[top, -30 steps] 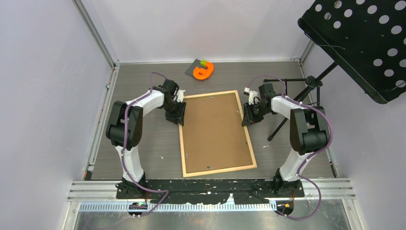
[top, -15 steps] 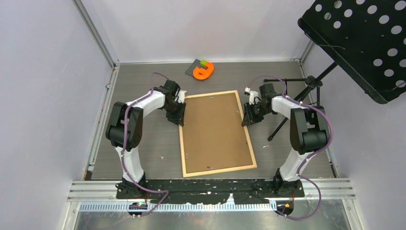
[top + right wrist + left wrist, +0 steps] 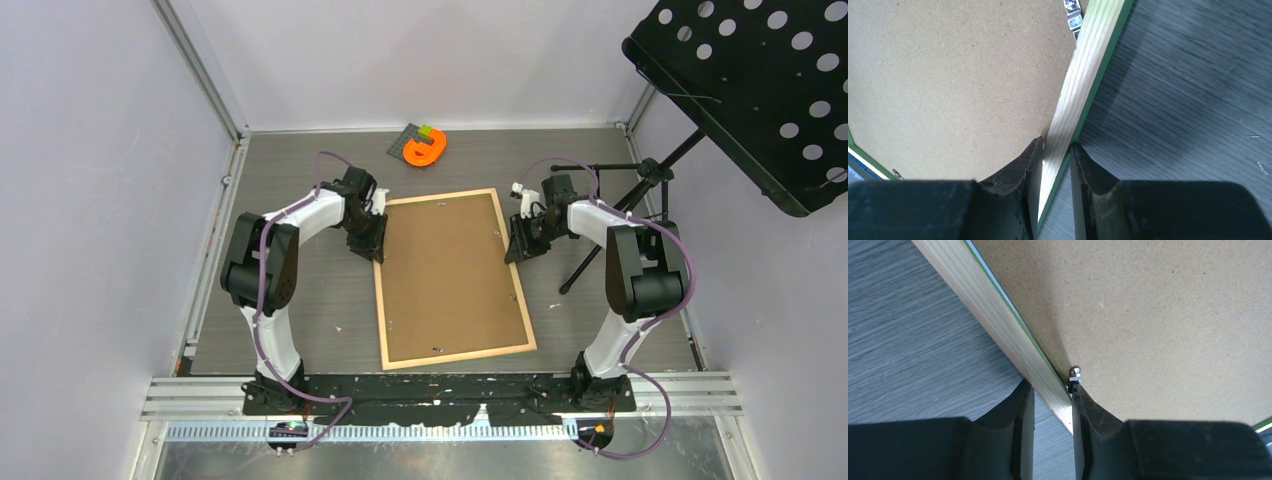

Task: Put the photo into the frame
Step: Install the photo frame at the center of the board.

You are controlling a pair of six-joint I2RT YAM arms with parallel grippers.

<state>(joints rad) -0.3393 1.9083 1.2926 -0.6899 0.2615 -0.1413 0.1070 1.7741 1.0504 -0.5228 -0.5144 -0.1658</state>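
Note:
The frame (image 3: 460,356) lies on the table with its pale wood face up and the brown backing board (image 3: 450,275) inside it. The photo is hidden. My left gripper (image 3: 368,240) straddles the frame's left rail (image 3: 998,315) near the far end, its fingers closed on the rail beside a small metal clip (image 3: 1075,372). My right gripper (image 3: 520,245) straddles the right rail (image 3: 1088,65), fingers closed on it, with the rail's green edge showing. In the wrist views the left gripper (image 3: 1050,387) and the right gripper (image 3: 1055,142) each have wood between the fingers.
An orange object (image 3: 425,150) with a grey and green piece lies at the back of the table. A black music stand (image 3: 760,90) hangs over the right side, and its tripod legs (image 3: 600,250) stand close to my right arm. Walls enclose the table on three sides.
Almost nothing. The left gripper has shifted very slightly along the rail. The frame and the right arm have stayed where they were.

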